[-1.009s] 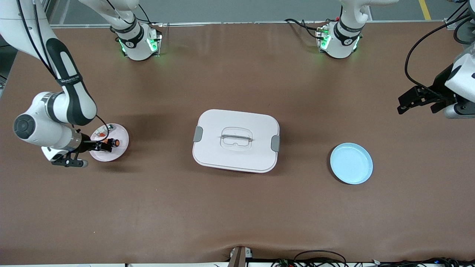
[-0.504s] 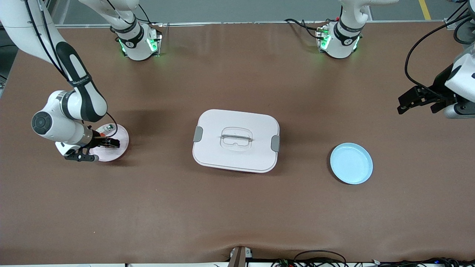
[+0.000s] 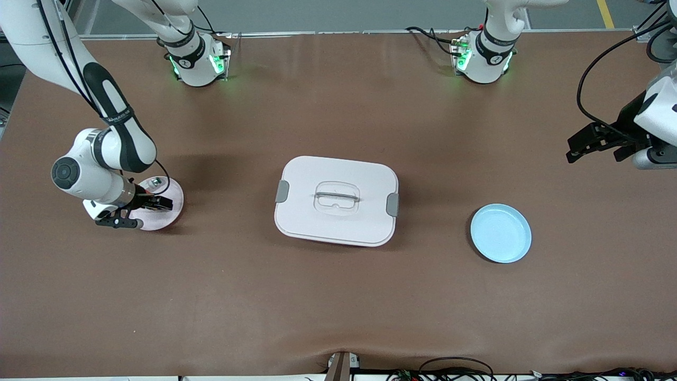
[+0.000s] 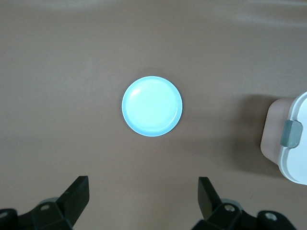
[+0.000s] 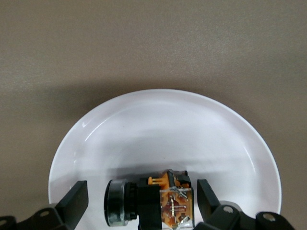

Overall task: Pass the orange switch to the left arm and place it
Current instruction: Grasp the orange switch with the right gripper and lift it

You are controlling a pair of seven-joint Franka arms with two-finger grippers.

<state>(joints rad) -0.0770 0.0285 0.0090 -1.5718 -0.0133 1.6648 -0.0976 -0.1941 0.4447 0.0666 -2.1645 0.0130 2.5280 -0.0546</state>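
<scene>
The orange switch, black-bodied with orange parts, lies on its side on a white plate at the right arm's end of the table. My right gripper is down on that plate, open, with one finger on each side of the switch and a gap on the cap side. In the front view my right gripper hides the switch. My left gripper is open and empty and waits in the air over the left arm's end of the table. It also shows in the left wrist view.
The white lidded box stands mid-table between the two plates; its corner shows in the left wrist view. A light blue plate lies toward the left arm's end and shows in the left wrist view. A small clear item sits on the white plate.
My right gripper has come down over the plate and now straddles the switch, which showed in the front view before. The left arm has not moved.
</scene>
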